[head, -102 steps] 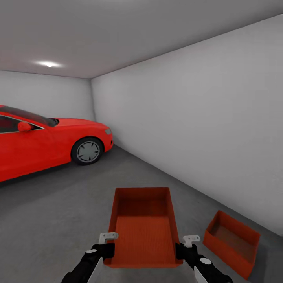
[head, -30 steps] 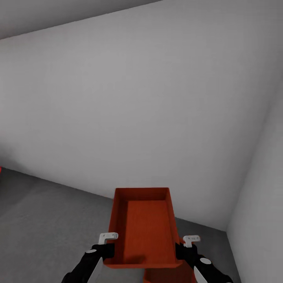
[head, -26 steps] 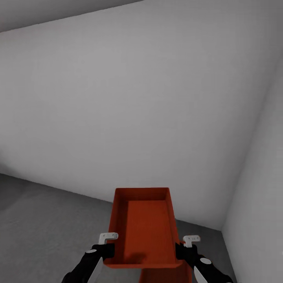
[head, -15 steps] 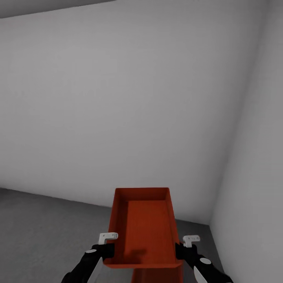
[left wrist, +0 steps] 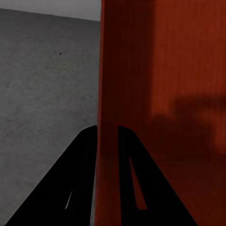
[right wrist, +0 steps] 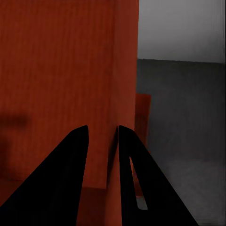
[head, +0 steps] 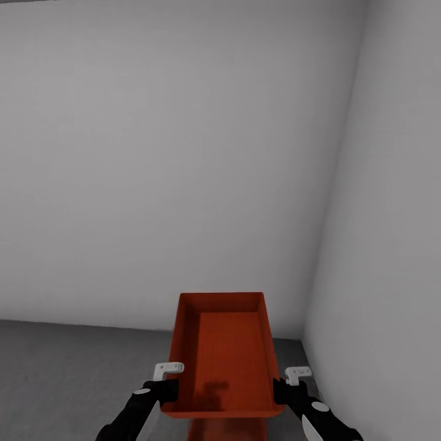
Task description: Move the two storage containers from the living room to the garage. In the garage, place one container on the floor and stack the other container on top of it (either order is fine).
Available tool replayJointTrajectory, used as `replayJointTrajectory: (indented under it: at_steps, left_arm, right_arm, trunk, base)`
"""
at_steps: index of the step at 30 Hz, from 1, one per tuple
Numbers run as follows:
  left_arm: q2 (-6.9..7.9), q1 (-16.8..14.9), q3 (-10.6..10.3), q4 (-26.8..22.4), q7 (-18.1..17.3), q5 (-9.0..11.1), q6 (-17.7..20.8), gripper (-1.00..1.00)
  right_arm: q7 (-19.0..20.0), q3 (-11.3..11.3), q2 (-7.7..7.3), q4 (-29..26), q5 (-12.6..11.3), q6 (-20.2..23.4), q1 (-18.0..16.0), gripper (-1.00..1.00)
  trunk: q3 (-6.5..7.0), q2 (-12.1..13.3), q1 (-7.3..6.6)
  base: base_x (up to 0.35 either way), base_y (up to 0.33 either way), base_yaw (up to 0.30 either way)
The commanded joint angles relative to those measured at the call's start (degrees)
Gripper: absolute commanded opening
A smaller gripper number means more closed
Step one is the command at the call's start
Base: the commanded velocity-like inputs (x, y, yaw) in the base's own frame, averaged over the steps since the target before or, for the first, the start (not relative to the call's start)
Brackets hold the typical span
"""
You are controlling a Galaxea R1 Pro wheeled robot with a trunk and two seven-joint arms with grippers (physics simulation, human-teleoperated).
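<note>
Walls [head: 171,159] of plain white meet in a corner of the garage, 2 of them, above the dark grey speckled concrete floor [head: 67,373]. Held level before that corner is 1 orange-red storage container [head: 223,358], open top up. The left claw [head: 166,381] pinches its left wall, the right claw [head: 288,383] its right wall, each narrow on the thin side. Directly beneath it, the second container [head: 226,431] shows as a sliver on the floor.
</note>
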Motion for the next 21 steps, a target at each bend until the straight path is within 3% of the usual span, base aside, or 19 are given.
replayJointTrajectory:
  at_steps: [1, 13, 21]
  left_arm:
    - [1.1, -0.02, -0.18, -0.29, 0.17, 0.16, 0.3, -1.0]
    - [1.13, -0.02, -0.18, -0.31, 0.17, 0.16, 0.3, -1.0]
    - [1.13, -0.02, -0.18, -0.31, 0.17, 0.16, 0.3, -1.0]
  right_arm:
    - [0.68, 0.75, -0.36, 0.27, 0.0, -0.2, -0.02, -1.0]
    - [0.68, 0.75, -0.36, 0.27, -0.03, -0.2, -0.02, -1.0]
    - [0.73, 0.78, -0.39, 0.27, 0.0, -0.2, -0.02, -1.0]
  trunk:
    - [-0.02, -0.05, 0.02]
    - [-0.02, -0.05, 0.02]
    - [-0.02, -0.05, 0.02]
  base:
    - [0.013, 0.0, -0.279]
    - [0.286, 0.0, -0.274]
    - [0.059, 0.0, -0.058]
